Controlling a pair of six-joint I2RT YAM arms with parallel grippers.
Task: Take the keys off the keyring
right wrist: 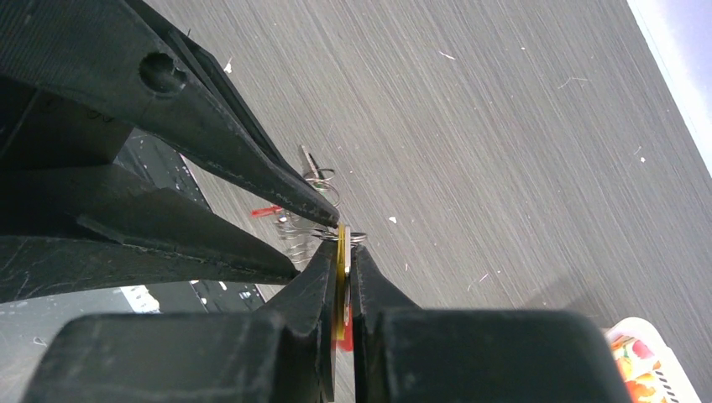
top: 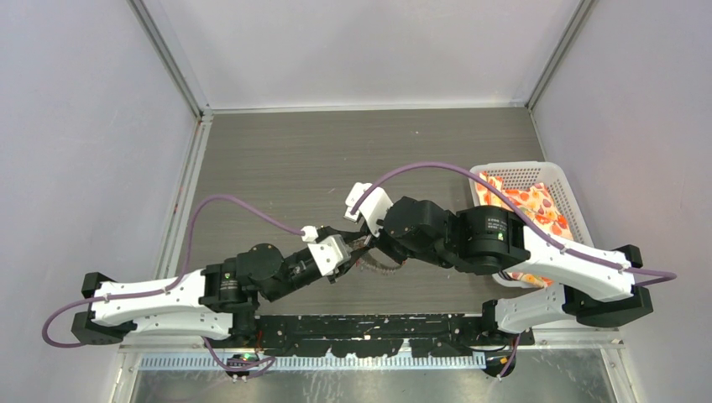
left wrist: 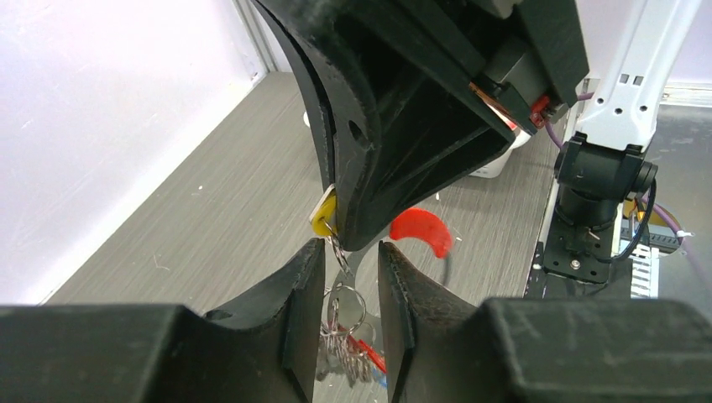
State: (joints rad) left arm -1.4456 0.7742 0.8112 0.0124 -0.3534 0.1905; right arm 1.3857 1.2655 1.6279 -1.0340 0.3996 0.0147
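Note:
My right gripper [right wrist: 342, 250] is shut on the yellow key tag [right wrist: 342, 281], held edge-on between its fingertips above the table. In the left wrist view the tag [left wrist: 322, 220] sticks out beside the right fingers [left wrist: 395, 151]. A thin wire and a small ring [left wrist: 347, 304] hang from it between my left gripper [left wrist: 351, 249], whose jaws stand a narrow gap apart around them. The grey coiled keyring [left wrist: 346, 348] hangs below, with a short red bit and a hint of blue. It also shows in the right wrist view [right wrist: 295, 235] and the top view [top: 382, 267]. A blurred red curved piece [left wrist: 420, 231] is beside the right fingers.
Both grippers meet tip to tip at the table's middle, left gripper [top: 351, 246] and right gripper [top: 367, 241]. A white basket [top: 546, 170] with orange-patterned contents stands at the right edge. White walls enclose the table on three sides. The purple cables arch over both arms.

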